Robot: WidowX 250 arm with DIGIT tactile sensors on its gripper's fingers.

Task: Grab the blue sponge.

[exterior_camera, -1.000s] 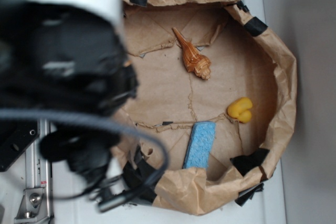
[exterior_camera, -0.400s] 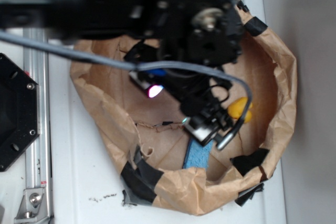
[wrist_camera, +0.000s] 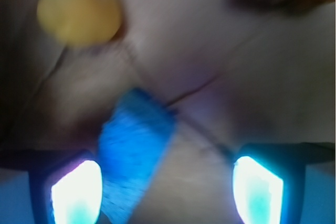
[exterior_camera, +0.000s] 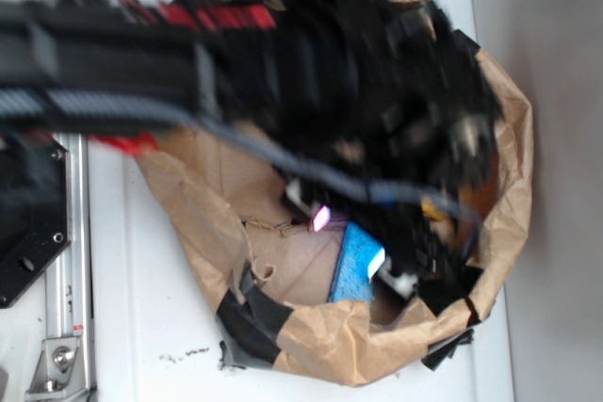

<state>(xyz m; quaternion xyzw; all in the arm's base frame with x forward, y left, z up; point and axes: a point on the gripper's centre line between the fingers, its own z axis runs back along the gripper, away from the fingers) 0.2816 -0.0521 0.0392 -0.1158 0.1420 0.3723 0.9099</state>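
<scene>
The white counter (exterior_camera: 141, 327) carries a wide, crumpled brown-paper basin (exterior_camera: 513, 167) patched at its rim with black tape. Over most of the basin's far and middle part hangs the black robot arm (exterior_camera: 311, 72), motion-blurred, with a grey cable (exterior_camera: 94, 105) running off to the left and red parts near the far-left corner. At the left edge of the counter stands a metal rail (exterior_camera: 66, 327) beside a black mounting plate (exterior_camera: 24, 223).

The tool (exterior_camera: 400, 242), at the arm's lower end, sits low over the near-right part of the basin; a pink light glows on its left side. In the wrist view the two glowing fingertips (wrist_camera: 77, 195) stand wide apart, gripping nothing.

The light sky-blue rectangular sponge block (exterior_camera: 353, 265) lies on the basin floor near its near rim, partly hidden by the tool. In the wrist view the sponge (wrist_camera: 134, 148) lies slantwise, its lower end just beside the left fingertip.

A small yellow rounded toy (wrist_camera: 76, 6), blurred, lies beyond the sponge at upper left of the wrist view.
</scene>
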